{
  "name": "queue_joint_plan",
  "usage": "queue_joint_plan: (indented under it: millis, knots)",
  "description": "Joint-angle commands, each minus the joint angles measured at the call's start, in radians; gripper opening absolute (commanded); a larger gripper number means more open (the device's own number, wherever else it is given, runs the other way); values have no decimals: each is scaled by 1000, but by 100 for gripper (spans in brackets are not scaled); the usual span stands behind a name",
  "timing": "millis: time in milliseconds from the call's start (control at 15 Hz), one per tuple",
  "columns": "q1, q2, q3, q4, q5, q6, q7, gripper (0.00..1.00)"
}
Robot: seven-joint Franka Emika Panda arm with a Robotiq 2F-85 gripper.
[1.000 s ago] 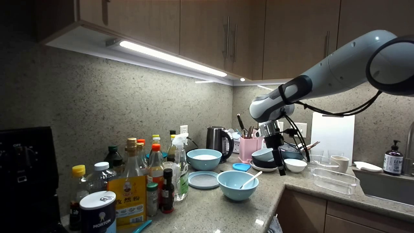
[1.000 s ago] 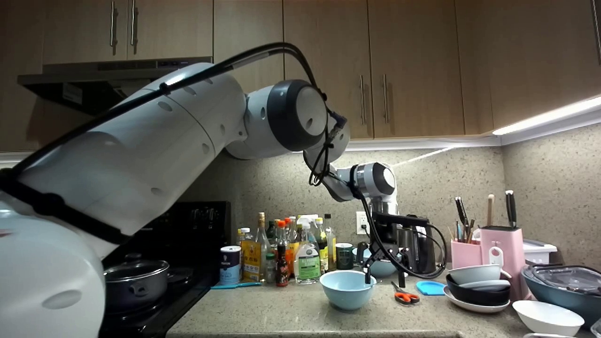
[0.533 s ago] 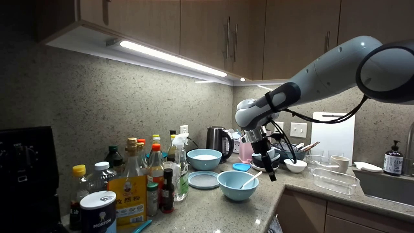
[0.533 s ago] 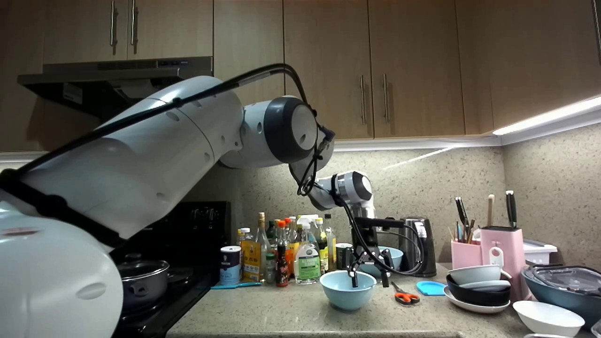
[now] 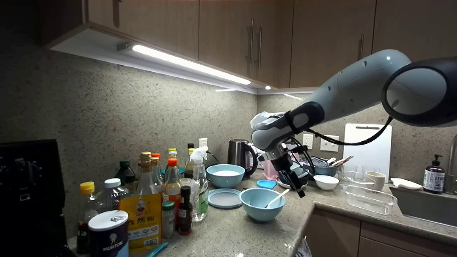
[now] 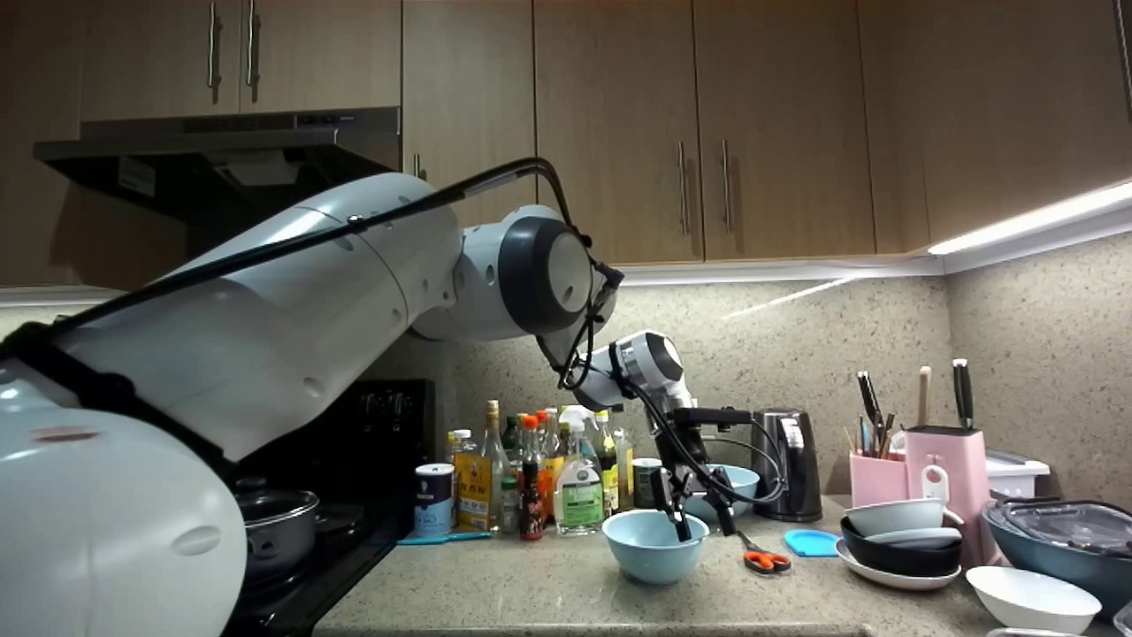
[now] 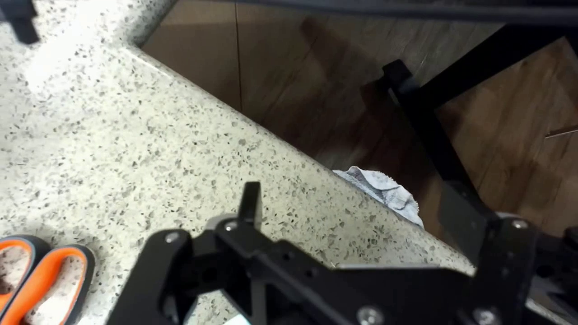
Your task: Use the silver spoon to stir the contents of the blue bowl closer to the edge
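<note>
The light-blue bowl nearer the counter edge (image 5: pixel 260 214) stands upright on the counter; it also shows in an exterior view (image 6: pixel 653 563). A pale spoon (image 5: pixel 277 198) leans in it, its handle over the rim towards my gripper. My gripper (image 5: pixel 300 194) is just right of the handle end there, apart from it, tilted. In an exterior view the gripper (image 6: pixel 706 533) overlaps the bowl's right rim, and I cannot make out the spoon. In the wrist view the gripper (image 7: pixel 356 216) has its fingers wide apart with nothing between them. The bowl's contents are not clear.
A second light-blue bowl (image 5: pixel 225 180) with white contents stands behind, near the kettle (image 5: pixel 236 153). A grey-blue round lid (image 5: pixel 224 199), orange-handled scissors (image 6: pixel 766 561), a blue flat piece (image 5: pixel 266 184), stacked bowls (image 6: pixel 902 553) and several bottles (image 5: pixel 172 182) stand or lie around.
The arm has come lower and moved towards the bowl, bringing the gripper beside the spoon's handle. The gripper has tilted more over the last half second. Bowl and spoon have not moved.
</note>
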Motion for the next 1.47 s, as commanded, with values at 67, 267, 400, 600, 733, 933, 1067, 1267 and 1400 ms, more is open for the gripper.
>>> queue_joint_plan:
  millis: [67, 267, 400, 600, 733, 933, 1067, 1267, 1400]
  knots:
    - [0, 16, -3, 38, 10, -41, -30, 100]
    - [6, 58, -5, 109, 4, -117, -64, 100]
    - [17, 91, -10, 168, -6, -177, -85, 100]
    - [31, 142, -17, 266, 2, -251, -83, 100]
    - [24, 110, -11, 202, 7, -207, -69, 100]
    - [26, 113, -12, 202, 7, -206, -69, 100]
    - [21, 123, -15, 205, -42, -104, -93, 100]
    - [37, 152, -51, 237, -117, 28, -163, 100]
    - [34, 164, -62, 253, -122, 75, -203, 100]
